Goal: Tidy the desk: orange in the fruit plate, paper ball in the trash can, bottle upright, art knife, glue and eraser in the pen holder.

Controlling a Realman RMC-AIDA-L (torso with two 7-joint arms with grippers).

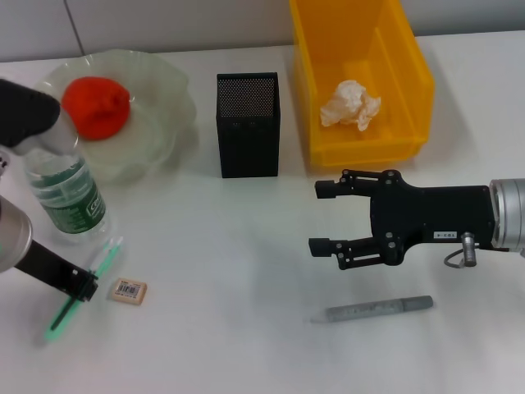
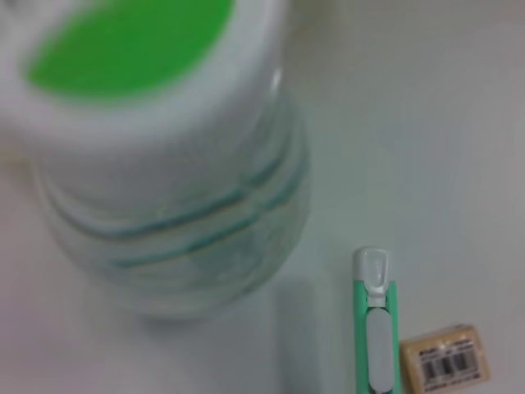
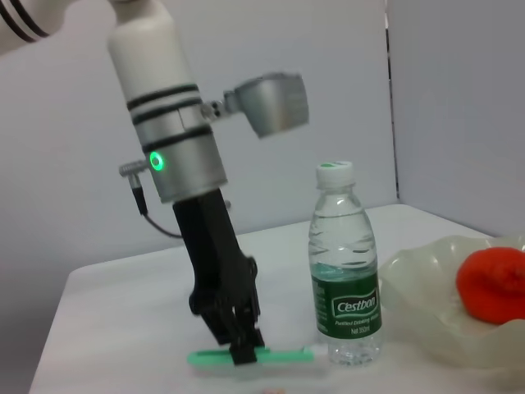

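left gripper (image 1: 82, 289) lower left, clamped on slim green art knife (image 1: 82, 289) beside upright clear bottle (image 1: 67, 190) | right gripper (image 1: 324, 217) jaws wide, mid-right, bare white surface (image 1: 230, 271) around | mesh pen holder (image 1: 248, 123) top center

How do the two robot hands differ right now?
The left gripper reaches down to the desk and closes on the green art knife, beside the bottle; the right gripper lies level above the desk, jaws open and holding nothing, near the grey pen-like stick. Both are black.
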